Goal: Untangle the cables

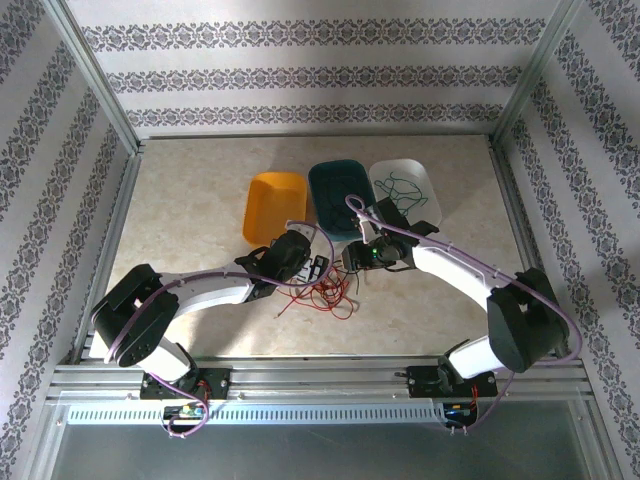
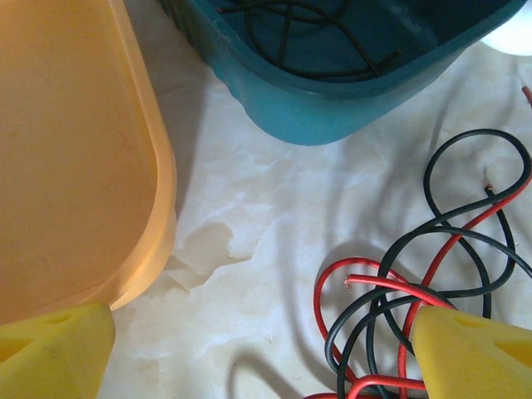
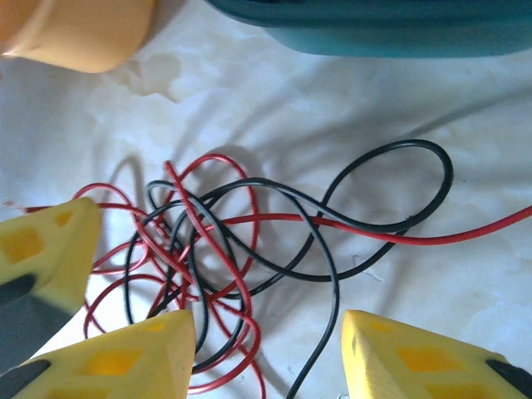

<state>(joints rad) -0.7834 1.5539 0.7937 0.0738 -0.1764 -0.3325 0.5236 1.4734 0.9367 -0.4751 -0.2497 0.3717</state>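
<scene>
Red and black cables [image 3: 187, 249] are lying knotted on the desk [image 3: 465, 100], at 6 o'clock of the teal bin [image 2: 332, 108]. The left tool [image 2: 266, 357] is gaping wide and gripping nothing, with the tangle sitting by its 3 o'clock finger. The right tool [image 3: 270, 362] is standing partly open, one black strand running loose between its fingers, not pinched. Both are hovering low from opposite sides, probably to pull strands apart. A black cable [image 2: 291, 33] is lying in the teal bin and a green cable [image 1: 400, 188] in the white bin [image 1: 405, 163], likely colour sorting. Fingers are cutting off the tangle's near loops, and the crossings are hard to read.
</scene>
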